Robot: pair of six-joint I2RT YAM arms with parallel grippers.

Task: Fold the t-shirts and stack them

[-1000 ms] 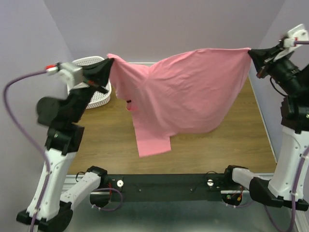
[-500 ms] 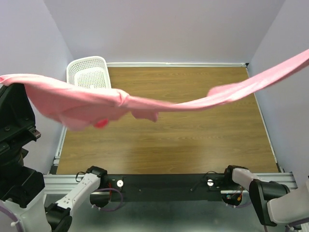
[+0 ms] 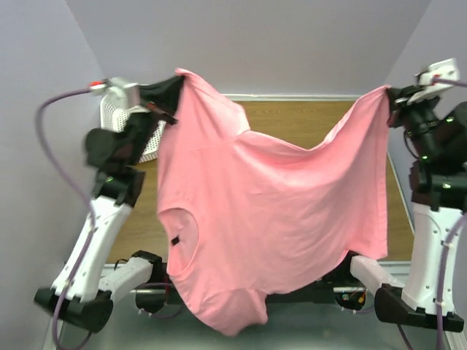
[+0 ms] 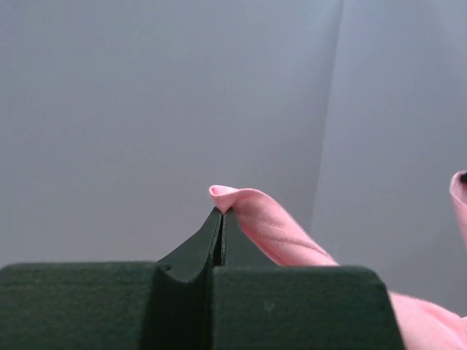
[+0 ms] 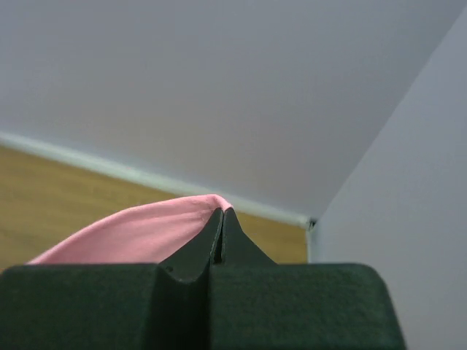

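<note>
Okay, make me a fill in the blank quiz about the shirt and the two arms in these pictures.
The t-shirt held up in the air is ____ in colour.
Open or shut: the left gripper and right gripper are both ____.
The white basket stands at the far ____ corner of the table.
Missing words: pink, shut, left.

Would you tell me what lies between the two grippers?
The t-shirt alone: in the top view it hangs spread from the left gripper to the right gripper, both shut on it.
</note>
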